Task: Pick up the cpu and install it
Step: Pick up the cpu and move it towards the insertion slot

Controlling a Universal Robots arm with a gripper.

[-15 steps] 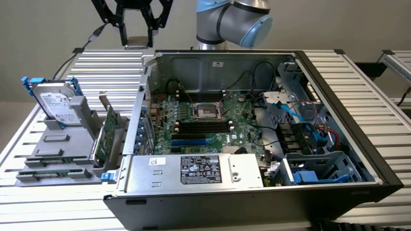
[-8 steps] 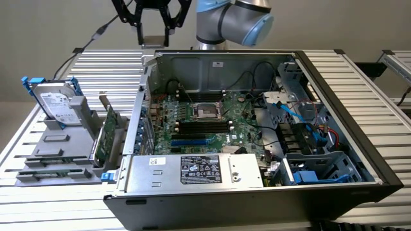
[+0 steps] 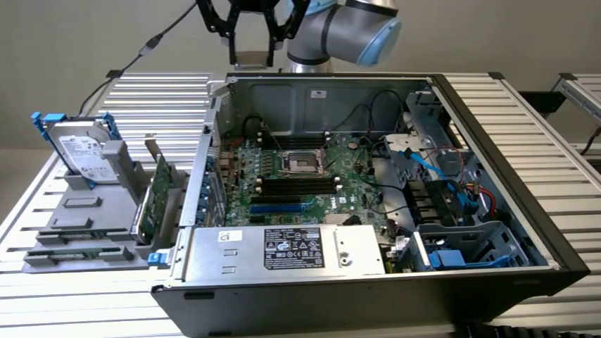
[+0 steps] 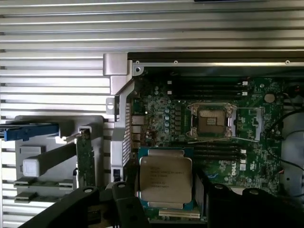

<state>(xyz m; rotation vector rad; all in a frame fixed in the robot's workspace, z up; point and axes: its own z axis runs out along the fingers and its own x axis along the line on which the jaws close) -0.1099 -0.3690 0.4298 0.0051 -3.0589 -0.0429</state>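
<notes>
The cpu (image 4: 165,181) is a small square chip with a dull silver top and printed text, and it sits between my gripper's (image 4: 166,192) black fingers (image 4: 124,202). The jaws are closed on its two sides. In the exterior view the gripper (image 3: 252,48) hangs high above the open computer case's (image 3: 507,211) far wall, with the cpu (image 3: 252,59) at its tips. The empty cpu socket (image 3: 302,163) lies on the green motherboard inside the case, below and in front of the gripper. In the wrist view the socket (image 4: 212,119) shows its gold contacts and its frame stands open.
A grey fixture (image 3: 84,211) at the exterior view's left carries a silver hard drive (image 3: 83,151) in a blue bracket and an upright green card (image 3: 155,197). The power supply (image 3: 281,250) fills the case's near side. Black and blue cables (image 3: 423,165) run beside the socket.
</notes>
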